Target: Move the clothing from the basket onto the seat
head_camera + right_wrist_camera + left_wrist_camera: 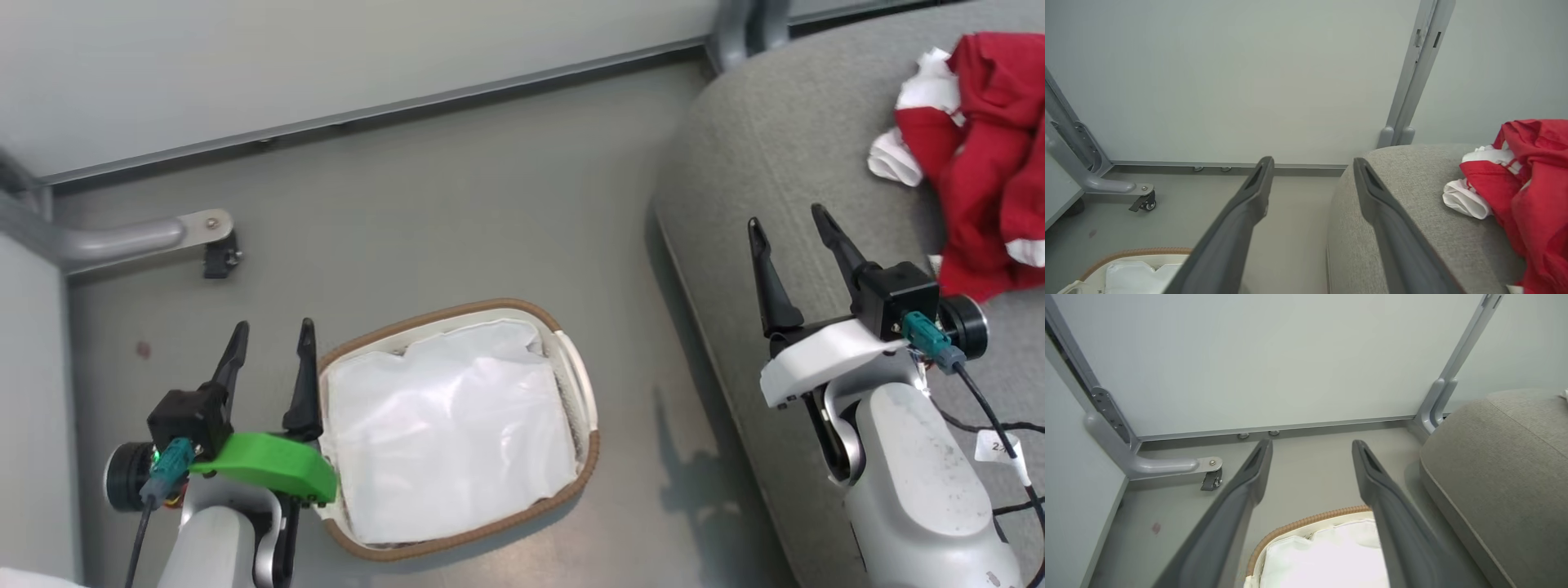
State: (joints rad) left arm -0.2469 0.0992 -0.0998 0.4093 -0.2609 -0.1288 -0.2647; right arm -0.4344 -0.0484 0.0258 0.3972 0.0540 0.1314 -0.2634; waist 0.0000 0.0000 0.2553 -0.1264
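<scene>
The right hand [785, 216] hangs over the near edge of the seat [775, 139], fingers spread wide, gripping nothing. The red clothing [984, 171] lies crumpled on the seat, apart from it. The left hand [273, 327], equally wide and empty, hangs beside the basket [457, 312], which stands on the floor [457, 204] beside the seat.

A white cable tag [998, 447] reads roughly "2".
</scene>
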